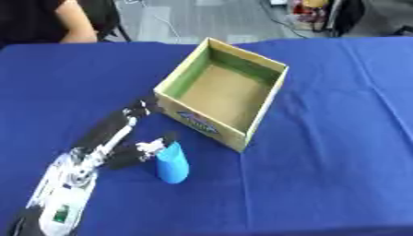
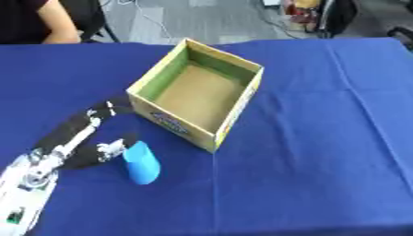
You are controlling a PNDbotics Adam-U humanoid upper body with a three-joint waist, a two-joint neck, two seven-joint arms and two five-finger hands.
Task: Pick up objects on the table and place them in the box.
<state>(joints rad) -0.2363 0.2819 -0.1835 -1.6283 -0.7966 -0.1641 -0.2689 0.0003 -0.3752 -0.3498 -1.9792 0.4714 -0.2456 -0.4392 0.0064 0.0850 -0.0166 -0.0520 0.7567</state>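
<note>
Lab or workshop, blue-clothed table (image 1: 339,138), floor cables (image 1: 165,20)

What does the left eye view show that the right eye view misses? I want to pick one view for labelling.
Both views show the arm's lower white casing with a small green patch near the bottom edge. Only the right eye view shows more bare blue table to the right of the box. Both show the open cardboard box, nothing visible inside, the blue cylinder standing in front of it, and the left hand beside the cylinder, a finger at its top end. The right hand appears in neither.
</note>
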